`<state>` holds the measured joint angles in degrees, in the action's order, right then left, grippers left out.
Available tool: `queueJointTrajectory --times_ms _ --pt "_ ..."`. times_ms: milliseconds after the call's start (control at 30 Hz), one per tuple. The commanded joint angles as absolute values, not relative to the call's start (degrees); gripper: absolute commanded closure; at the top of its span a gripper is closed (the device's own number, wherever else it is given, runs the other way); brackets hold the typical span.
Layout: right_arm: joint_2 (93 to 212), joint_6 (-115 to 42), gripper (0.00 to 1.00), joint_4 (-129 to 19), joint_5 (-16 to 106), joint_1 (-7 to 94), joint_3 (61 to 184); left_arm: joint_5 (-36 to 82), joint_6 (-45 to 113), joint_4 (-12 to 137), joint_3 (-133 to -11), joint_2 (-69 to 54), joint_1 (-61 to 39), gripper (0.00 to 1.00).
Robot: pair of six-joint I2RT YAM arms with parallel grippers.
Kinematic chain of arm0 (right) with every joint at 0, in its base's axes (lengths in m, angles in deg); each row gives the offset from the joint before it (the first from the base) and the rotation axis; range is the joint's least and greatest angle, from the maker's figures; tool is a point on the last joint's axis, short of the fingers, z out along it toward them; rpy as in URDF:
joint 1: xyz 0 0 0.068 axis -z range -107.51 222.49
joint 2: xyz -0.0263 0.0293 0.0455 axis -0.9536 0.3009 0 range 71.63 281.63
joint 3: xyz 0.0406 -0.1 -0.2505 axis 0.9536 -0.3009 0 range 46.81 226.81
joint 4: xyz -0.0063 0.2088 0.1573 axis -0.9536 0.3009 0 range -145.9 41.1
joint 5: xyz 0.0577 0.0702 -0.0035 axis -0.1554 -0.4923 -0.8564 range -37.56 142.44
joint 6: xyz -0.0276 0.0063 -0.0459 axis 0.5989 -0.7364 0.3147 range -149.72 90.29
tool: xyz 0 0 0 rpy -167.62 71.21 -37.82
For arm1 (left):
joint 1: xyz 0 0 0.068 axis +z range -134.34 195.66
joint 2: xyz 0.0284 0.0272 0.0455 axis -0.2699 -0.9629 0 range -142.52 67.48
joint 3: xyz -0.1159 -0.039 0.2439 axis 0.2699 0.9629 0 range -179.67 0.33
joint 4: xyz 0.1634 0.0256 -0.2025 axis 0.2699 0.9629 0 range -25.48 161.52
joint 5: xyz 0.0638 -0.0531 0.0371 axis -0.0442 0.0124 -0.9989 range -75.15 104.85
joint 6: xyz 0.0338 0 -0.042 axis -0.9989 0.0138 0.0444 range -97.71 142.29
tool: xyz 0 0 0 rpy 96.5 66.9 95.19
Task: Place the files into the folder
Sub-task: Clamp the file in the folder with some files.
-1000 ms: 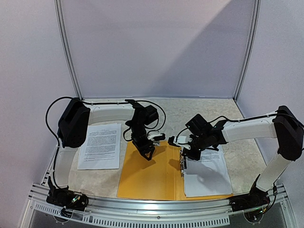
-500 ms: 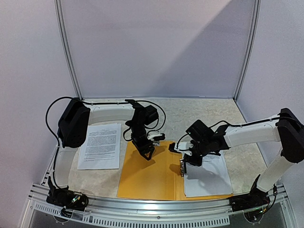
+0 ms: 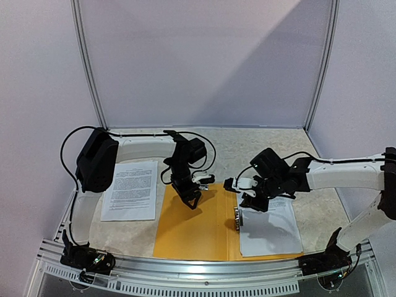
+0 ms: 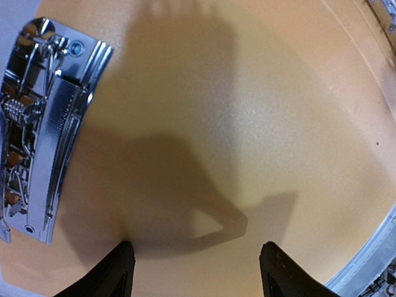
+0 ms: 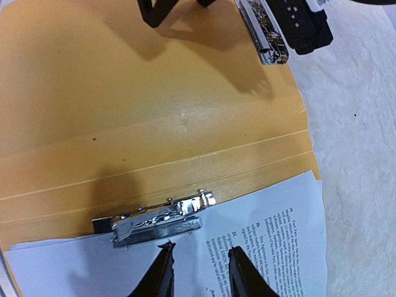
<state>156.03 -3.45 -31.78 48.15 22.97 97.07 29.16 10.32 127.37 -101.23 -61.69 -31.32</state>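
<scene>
A pale speckled tabletop [image 3: 260, 145] carries everything. The open orange-yellow folder [image 3: 198, 229] lies flat at its near edge, between the two arms. One printed sheet [image 3: 269, 229] rests on the right half of the folder, its left edge just beside the metal clip [image 5: 158, 219] near the spine. A second printed sheet [image 3: 130, 189] lies on the tabletop just left of the folder, apart from it and beside the left arm.

The left end effector [image 4: 198, 272] hangs low over the bare left half of the folder with its fingers spread wide and nothing between them. Its shadow falls on the orange plastic. Whether the tips touch the surface is hard to tell from these views.

The right end effector [image 5: 199, 272] sits over the top of the sheet on the folder, just on the paper side of the clip. Its fingers stand a modest way apart, with only printed paper showing in the gap, and it has hold of nothing.
</scene>
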Motion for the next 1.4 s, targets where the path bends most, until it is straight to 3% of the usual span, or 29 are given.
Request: queueJointTrajectory --times_ms 0,200,433,1367 --pt "152.3 1.4 0.65 -23.5 40.3 22.5 98.9 28.4 9.8 127.1 -100.5 -63.1 -31.8 0.28" --pt "153.2 3.3 0.63 -23.6 32.2 22.5 102.0 28.3 9.9 127.0 -100.7 -63.1 -31.9 0.28" --pt "157.9 1.7 0.73 -25.6 30.7 22.5 102.2 27.9 9.6 127.0 -100.3 -63.0 -32.0 0.28" --pt "159.8 1.5 0.86 -28.3 33.6 22.3 99.1 28.0 9.3 127.4 -100.4 -63.2 -32.0 0.28"
